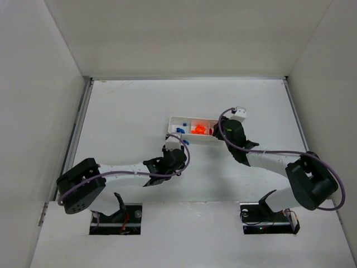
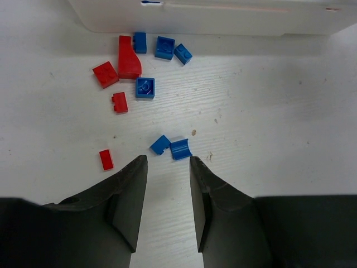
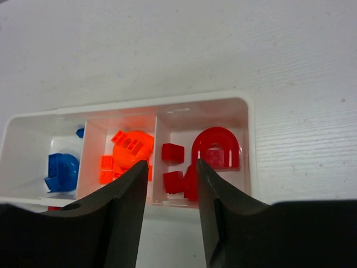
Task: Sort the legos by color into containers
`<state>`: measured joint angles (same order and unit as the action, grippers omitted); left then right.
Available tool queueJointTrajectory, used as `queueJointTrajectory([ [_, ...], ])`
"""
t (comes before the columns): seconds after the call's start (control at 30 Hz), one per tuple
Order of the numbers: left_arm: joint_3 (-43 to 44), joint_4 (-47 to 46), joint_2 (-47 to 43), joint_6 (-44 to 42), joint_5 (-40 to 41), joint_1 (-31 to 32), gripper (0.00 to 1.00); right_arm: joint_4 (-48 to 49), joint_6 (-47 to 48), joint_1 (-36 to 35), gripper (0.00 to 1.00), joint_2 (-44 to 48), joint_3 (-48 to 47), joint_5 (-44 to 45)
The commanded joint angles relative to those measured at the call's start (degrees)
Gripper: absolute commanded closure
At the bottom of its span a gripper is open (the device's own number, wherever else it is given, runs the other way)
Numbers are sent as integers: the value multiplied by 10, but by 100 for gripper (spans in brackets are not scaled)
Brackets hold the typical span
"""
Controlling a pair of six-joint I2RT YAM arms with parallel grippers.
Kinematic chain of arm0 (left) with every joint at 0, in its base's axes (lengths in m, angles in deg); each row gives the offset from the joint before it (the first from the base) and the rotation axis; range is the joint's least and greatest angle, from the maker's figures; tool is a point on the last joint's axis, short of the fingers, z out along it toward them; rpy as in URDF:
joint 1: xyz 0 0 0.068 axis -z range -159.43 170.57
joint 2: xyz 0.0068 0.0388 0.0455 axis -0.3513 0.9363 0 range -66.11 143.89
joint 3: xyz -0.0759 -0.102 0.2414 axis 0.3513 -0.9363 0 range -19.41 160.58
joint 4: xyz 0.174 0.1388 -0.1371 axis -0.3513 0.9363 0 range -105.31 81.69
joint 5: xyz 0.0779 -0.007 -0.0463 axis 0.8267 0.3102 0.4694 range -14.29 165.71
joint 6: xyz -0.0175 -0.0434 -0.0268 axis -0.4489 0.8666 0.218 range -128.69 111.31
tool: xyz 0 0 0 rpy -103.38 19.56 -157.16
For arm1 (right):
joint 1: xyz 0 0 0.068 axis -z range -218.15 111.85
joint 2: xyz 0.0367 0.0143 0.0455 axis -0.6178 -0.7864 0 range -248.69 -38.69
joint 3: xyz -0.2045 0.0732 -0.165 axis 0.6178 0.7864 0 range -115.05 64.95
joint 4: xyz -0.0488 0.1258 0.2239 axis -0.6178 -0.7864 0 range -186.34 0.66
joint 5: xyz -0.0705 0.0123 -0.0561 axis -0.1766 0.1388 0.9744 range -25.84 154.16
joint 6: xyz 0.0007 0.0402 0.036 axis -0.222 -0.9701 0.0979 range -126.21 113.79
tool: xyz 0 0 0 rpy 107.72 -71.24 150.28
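The left pincer [image 2: 167, 163] is hanging released, jaws apart, just short of 2 blue legos [image 2: 179, 149] lying on the surface [image 2: 268, 123] near the tray [image 2: 223, 22]. More red and blue ones are lying mostly closer to its wall. The right pincer [image 3: 172, 166], likewise released and empty, is hovering over the tray's red compartment [image 3: 212, 114]. The left arm should probably be centring on 1 blue piece, straddling it squarely, avoiding its neighbour.
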<state>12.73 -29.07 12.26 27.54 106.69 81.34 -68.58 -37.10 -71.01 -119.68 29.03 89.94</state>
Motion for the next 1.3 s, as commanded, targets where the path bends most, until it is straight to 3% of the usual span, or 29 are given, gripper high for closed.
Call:
queueJointTrajectory([
  [0.0,32,-7,13,-10,18,8,66,39,10,6,51,-1,-16,-8],
  [0.33,43,2,59,-12,51,34,63,25,32,-2,44,94,9,-13],
  [0.57,66,25,96,16,67,54,72,32,49,-23,45,124,63,-4],
  [0.73,87,25,131,33,69,45,72,36,44,-26,45,158,81,-6],
  [1.17,108,30,184,33,101,47,72,39,45,-35,45,157,82,-4],
  [1.27,114,26,195,31,98,45,76,39,49,-35,45,153,81,-3],
])
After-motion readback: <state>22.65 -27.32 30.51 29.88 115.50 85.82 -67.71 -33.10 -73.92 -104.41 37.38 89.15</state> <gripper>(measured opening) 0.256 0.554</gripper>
